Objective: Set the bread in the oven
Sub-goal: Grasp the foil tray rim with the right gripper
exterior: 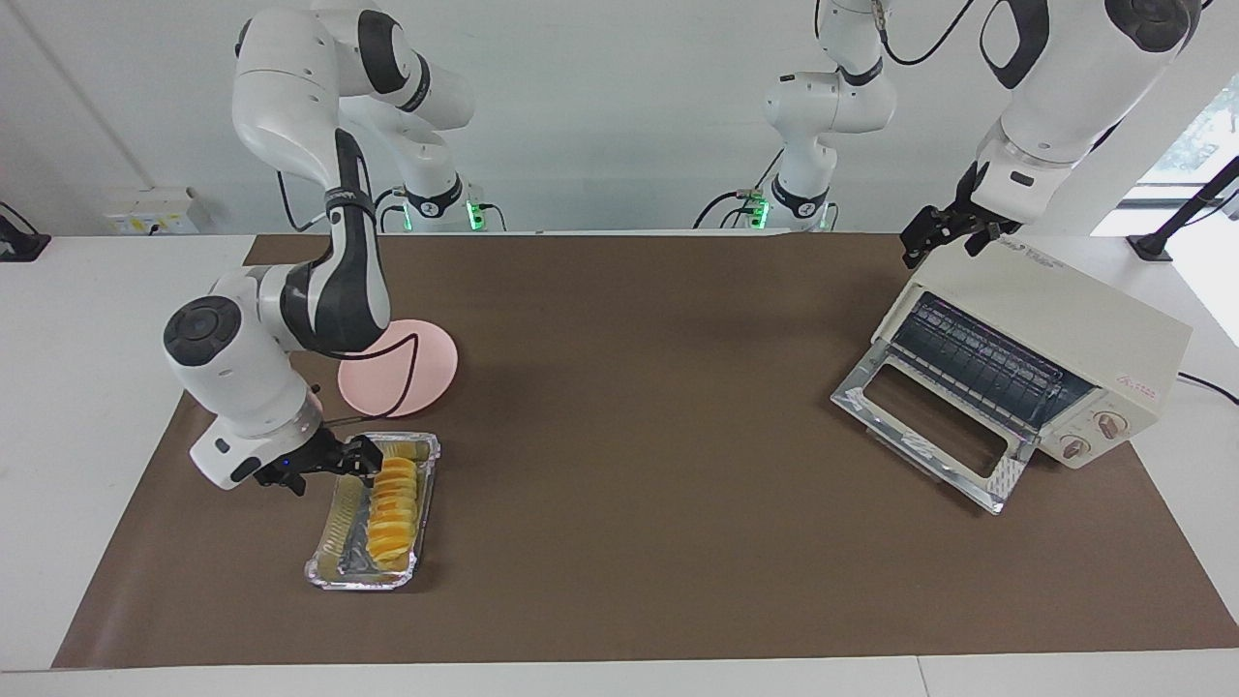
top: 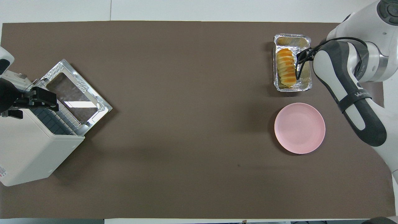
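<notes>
The bread (exterior: 392,505) (top: 286,67), a ridged golden loaf, lies lengthwise in a crinkled foil tray (exterior: 329,542) (top: 306,81) at the right arm's end of the table. My right gripper (exterior: 360,457) (top: 304,55) hangs open just over the tray's edge beside the loaf, with nothing between its fingers. The cream oven (exterior: 1065,329) (top: 31,149) stands at the left arm's end with its glass door (exterior: 924,426) (top: 76,96) folded down and the rack showing. My left gripper (exterior: 934,237) (top: 43,100) waits open over the oven's top edge, holding nothing.
A round pink plate (exterior: 416,363) (top: 299,128) sits next to the foil tray, nearer to the robots. A brown mat (exterior: 639,407) (top: 186,124) covers the table between the tray and the oven.
</notes>
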### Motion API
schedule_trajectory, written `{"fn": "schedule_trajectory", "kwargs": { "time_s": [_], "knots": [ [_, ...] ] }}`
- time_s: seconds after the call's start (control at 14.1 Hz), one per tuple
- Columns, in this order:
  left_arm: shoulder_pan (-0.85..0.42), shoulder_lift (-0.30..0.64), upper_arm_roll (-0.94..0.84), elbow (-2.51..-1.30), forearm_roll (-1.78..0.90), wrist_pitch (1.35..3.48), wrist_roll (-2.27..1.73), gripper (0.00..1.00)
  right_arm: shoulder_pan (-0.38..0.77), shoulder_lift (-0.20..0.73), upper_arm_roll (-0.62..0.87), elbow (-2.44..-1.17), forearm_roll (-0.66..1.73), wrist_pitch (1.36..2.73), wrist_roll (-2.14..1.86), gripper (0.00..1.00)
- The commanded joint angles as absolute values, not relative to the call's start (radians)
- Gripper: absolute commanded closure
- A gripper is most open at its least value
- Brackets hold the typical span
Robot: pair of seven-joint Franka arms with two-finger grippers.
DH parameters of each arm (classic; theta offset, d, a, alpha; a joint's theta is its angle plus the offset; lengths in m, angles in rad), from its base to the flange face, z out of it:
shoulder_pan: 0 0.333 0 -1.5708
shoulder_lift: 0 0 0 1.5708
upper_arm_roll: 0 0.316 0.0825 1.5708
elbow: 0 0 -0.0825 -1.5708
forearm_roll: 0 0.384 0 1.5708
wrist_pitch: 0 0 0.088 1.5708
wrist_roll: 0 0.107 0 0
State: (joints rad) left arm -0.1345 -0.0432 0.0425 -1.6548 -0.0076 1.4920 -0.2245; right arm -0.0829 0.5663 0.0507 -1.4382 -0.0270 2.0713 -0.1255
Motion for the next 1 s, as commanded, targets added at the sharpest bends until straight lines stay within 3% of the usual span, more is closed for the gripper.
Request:
{"fn": "schedule_trajectory", "kwargs": {
  "time_s": [0.0, 0.28, 0.43, 0.5, 0.71, 0.93],
  "knots": [
    [-0.121, -0.064, 0.038, -1.671, -0.025, 1.486, -0.221, 0.00, -0.106, 0.565, 0.057, -1.511, -0.040, 2.163, -0.167, 0.01],
    [-0.121, -0.066, 0.038, -1.671, -0.025, 1.486, -0.221, 0.00, -0.106, 0.566, 0.058, -1.574, -0.038, 2.250, -0.166, 0.02],
    [-0.121, -0.064, 0.038, -1.671, -0.025, 1.486, -0.221, 0.00, -0.104, 0.563, 0.058, -1.588, -0.037, 2.258, -0.161, 0.20],
    [-0.121, -0.064, 0.038, -1.671, -0.025, 1.486, -0.221, 0.00, -0.104, 0.561, 0.058, -1.594, -0.037, 2.261, -0.160, 0.36],
    [-0.121, -0.066, 0.038, -1.671, -0.025, 1.488, -0.221, 0.00, -0.103, 0.552, 0.058, -1.609, -0.037, 2.267, -0.160, 1.00],
    [-0.121, -0.066, 0.038, -1.671, -0.025, 1.486, -0.221, 0.00, -0.103, 0.552, 0.058, -1.614, -0.038, 2.267, -0.160, 1.00]
  ]
}}
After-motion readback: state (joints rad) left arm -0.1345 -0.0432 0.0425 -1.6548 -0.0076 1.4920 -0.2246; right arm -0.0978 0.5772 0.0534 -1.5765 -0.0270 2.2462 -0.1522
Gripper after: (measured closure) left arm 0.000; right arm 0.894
